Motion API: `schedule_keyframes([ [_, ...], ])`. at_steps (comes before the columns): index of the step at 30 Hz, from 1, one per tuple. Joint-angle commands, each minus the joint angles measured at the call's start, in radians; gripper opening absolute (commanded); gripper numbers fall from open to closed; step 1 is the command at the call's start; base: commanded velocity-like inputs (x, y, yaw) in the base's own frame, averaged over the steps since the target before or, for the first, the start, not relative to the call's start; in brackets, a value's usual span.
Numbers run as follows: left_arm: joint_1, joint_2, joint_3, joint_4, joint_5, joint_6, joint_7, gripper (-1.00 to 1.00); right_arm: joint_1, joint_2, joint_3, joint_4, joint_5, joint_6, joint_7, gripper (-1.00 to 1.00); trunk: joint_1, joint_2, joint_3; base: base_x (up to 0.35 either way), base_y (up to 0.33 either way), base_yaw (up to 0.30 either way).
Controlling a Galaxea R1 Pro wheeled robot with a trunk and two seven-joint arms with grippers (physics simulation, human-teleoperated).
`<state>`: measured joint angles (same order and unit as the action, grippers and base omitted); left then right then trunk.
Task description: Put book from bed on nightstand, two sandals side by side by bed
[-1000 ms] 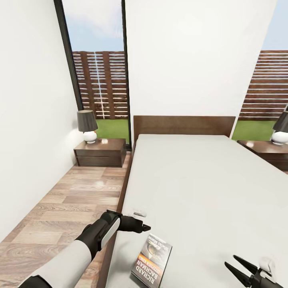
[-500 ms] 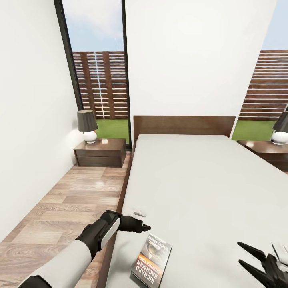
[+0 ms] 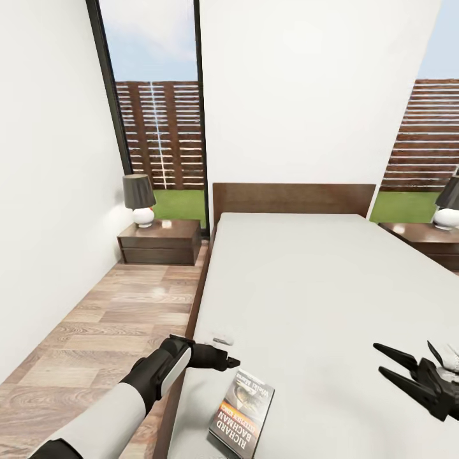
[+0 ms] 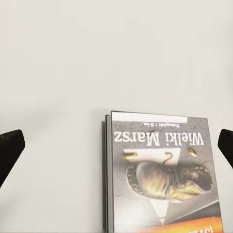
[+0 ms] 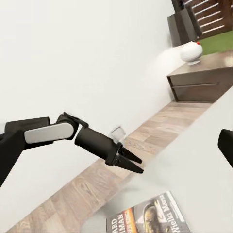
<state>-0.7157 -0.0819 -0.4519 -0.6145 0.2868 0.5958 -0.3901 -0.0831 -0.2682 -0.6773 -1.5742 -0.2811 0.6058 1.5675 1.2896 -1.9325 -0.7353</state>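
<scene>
On the bed (image 3: 319, 280), near its foot and close to the edge facing the floor strip, the book (image 3: 242, 414) lies flat, cover up. Its long axis runs roughly along the bed's length, tilted a little, with the title end toward the headboard (image 3: 293, 199) and the author's name toward the foot.

The step in hand looks like the pickup of the book; it is not yet held. The left gripper (image 3: 228, 363) hovers above the bed's side edge, just beside the book's headboard-end corner. In the head view its fingers look drawn together, while in the left wrist view the tips stand wide apart, so I cannot tell its state. The right gripper (image 3: 386, 361) hangs over the mattress well apart from the book, fingers spread and empty.

The next move probably calls for lowering a gripper across the book's thin edge. The nightstand (image 3: 160, 242) beside the headboard is a likely destination.
</scene>
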Motion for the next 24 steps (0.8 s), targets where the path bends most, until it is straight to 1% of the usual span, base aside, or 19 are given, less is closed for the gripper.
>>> schedule_keyframes([
  [1,-0.001,0.0,-0.001,-0.001,0.005,0.005,0.001,1.0,-0.015,0.001,0.002,-0.002,0.001,0.015,0.003,1.0,0.0,0.0,-0.001,0.0,0.0,0.0],
  [5,-0.001,0.0,-0.002,-0.001,0.005,0.004,0.001,1.0,-0.051,0.005,0.01,-0.005,0.004,0.024,0.003,1.0,0.0,0.0,-0.001,0.0,0.0,0.0],
  [9,0.0,-0.001,-0.002,-0.002,0.005,0.003,0.001,1.0,-0.066,0.006,0.021,-0.005,0.007,0.028,0.003,1.0,0.015,-0.028,-0.014,0.0,0.0,0.0],
  [11,0.0,-0.001,-0.002,-0.003,0.005,0.003,0.001,1.0,-0.07,0.006,0.025,-0.006,0.008,0.028,0.003,1.0,0.023,-0.042,-0.02,0.0,0.0,0.0],
  [20,0.001,-0.001,-0.002,-0.004,0.006,0.003,-0.001,1.0,-0.076,0.002,0.023,-0.006,0.008,0.026,0.003,1.0,0.023,-0.042,-0.02,0.0,0.0,0.0],
  [24,0.001,-0.003,-0.002,-0.004,0.006,0.002,0.0,1.0,-0.076,0.003,0.024,-0.006,0.009,0.026,0.003,1.0,0.038,-0.07,-0.032,0.0,0.0,0.0],
])
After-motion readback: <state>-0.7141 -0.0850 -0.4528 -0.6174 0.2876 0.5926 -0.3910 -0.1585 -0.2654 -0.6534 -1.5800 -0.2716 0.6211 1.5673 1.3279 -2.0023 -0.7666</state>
